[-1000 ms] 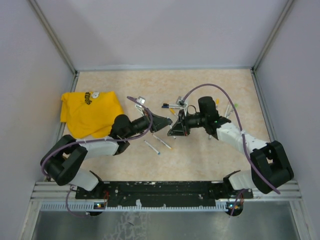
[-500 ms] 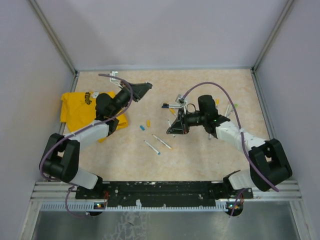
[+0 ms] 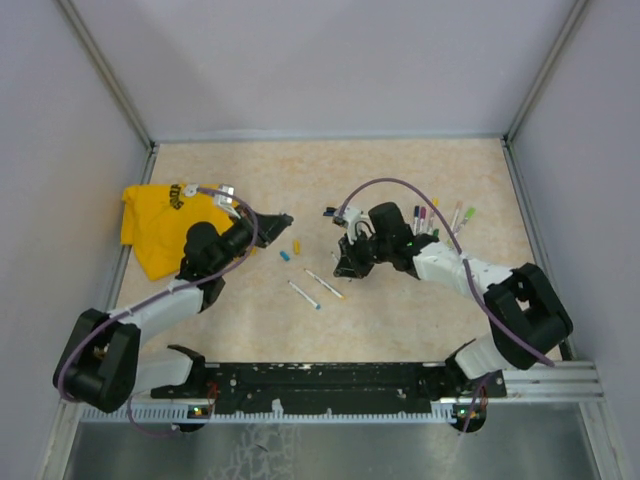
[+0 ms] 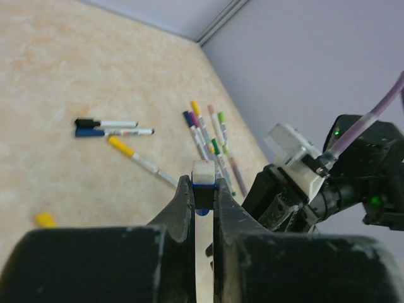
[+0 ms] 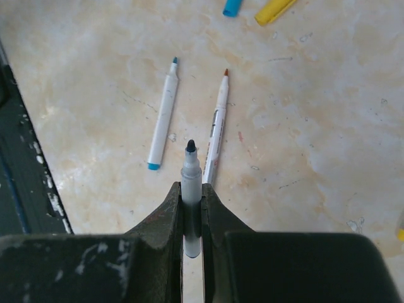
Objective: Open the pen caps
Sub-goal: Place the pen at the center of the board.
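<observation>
Likely light, stiff and slick, the blue cap (image 4: 203, 189) our left jaws clench across its sides hangs above the counter (image 3: 400, 170) left of middle, while our right jaws clench the bared pen (image 5: 190, 167) by its barrel.

On table (image 3: 400, 180), yellow cloth (image 3: 160, 225) at left. Between left claw (image 3: 282, 218) and right claw (image 3: 343, 266), yellow cap (image 3: 296, 245) beside blue cap (image 3: 284, 255); nearer, two bare pens (image 3: 322, 283) lying aslant, side by side. Capped pens (image 3: 440, 218) in row at right.
</observation>
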